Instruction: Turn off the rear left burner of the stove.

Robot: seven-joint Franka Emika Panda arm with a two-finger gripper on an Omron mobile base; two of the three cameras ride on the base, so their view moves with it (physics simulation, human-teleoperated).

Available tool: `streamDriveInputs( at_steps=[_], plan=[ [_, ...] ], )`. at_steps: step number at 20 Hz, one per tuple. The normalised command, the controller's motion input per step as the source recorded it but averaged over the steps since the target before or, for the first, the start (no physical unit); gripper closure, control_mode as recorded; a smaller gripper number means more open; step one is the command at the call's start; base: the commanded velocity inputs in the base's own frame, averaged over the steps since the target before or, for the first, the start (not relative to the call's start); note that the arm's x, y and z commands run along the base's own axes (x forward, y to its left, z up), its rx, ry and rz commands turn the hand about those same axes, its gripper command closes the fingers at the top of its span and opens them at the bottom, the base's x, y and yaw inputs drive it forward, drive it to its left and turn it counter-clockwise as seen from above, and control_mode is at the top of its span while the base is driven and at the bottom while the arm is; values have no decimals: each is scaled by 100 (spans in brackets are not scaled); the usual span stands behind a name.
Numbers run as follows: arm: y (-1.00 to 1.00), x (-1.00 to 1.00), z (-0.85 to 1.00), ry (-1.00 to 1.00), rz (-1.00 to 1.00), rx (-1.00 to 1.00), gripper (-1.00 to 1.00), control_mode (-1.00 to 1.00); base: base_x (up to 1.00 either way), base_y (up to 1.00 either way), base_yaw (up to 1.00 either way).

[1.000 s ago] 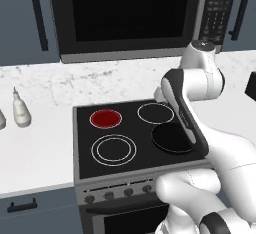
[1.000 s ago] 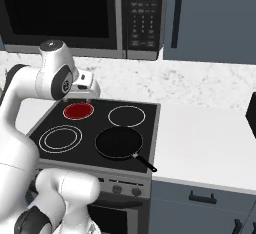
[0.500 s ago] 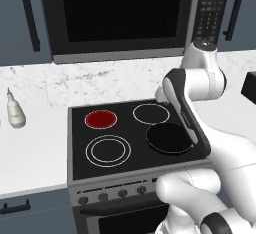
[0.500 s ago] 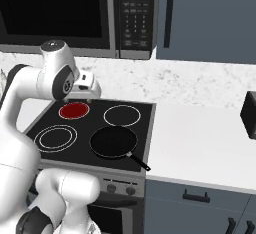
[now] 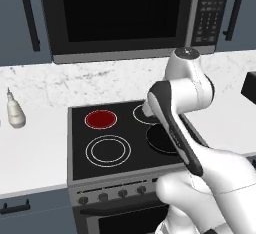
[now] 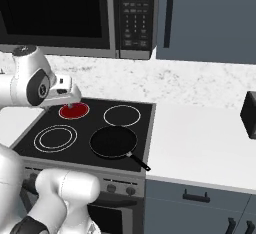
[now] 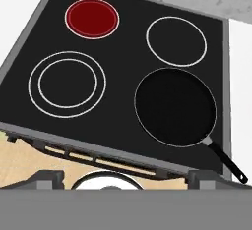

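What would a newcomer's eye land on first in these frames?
The glowing red rear left burner, the one bright spot on the black glass stove, at its back left corner. Next, the black frying pan on the front right burner, handle pointing toward the front right corner. Behind, a black microwave hangs above the stove.

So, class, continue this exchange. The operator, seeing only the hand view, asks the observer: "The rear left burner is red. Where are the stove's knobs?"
Observer: The knobs sit in a row along the front of the stove, below the glass.
Operator: Anything on the counter left of it?
Observer: One pale bottle, upright, apart from the stove.
Operator: And overhead?
Observer: A black microwave hangs above it.
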Motion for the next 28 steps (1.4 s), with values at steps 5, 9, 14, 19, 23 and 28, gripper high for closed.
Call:
streamDriveInputs(
  at_steps=[5,9,14,19,23,28],
  plan=[
    [100,-91,-70,-5,38,-38,-100,-100,0,0,0],
    [100,-96,-94,-12,40,-47,-100,-100,0,0,0],
    [100,-68,-100,-9,37,-56,-100,-100,0,0,0],
    [76,-38,-100,-9,31,-55,-100,-100,0,0,0],
    [48,7,-91,-3,14,-39,-100,-100,0,0,0],
    [4,29,-45,-21,1,-9,-100,-100,0,0,0]
  ],
)
